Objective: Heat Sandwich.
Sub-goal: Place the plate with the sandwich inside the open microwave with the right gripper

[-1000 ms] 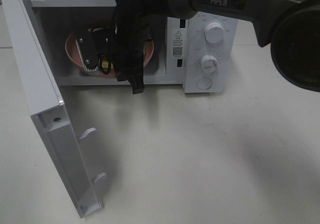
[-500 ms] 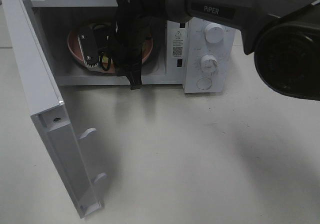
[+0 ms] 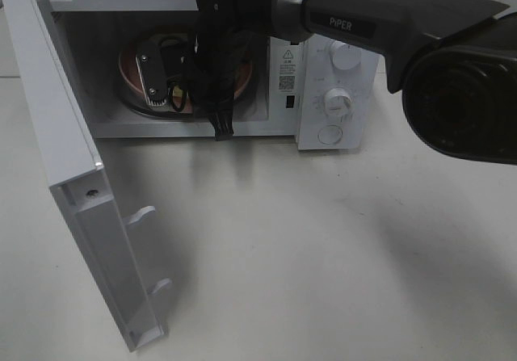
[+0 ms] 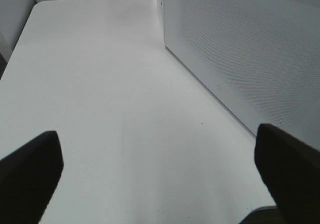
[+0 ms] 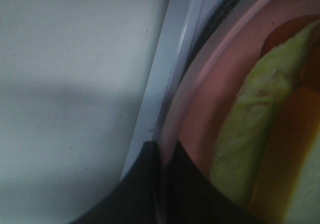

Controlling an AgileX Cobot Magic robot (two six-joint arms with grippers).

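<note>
the right pincer [image 5: 164,151] is reached deep into the open white microwave [image 3: 335,94], its two dark fingers pressed together on the near rim of the round pink plate [image 5: 215,98]. it looks clamped on that rim with no gap between the tips. the sandwich [image 5: 245,129], white bread with an orange crust and a pale green filling, lies on the plate just beyond the fingertips, further into the oven than the pincer. its green edge runs lengthwise away from the tips, roughly in line with the reach. so the food sits ahead of the grip, and i'd say the way out is straight backwards along that same line.

the left pincer [image 4: 157,136] hangs wide apart over the bare white table [image 4: 100,83], holding nothing, with a perforated white panel [image 4: 250,48] to one side of it. it is well apart from the plate. the swung-open white door [image 3: 65,159] stands on that arm's side, so closing it probably falls to the left.
</note>
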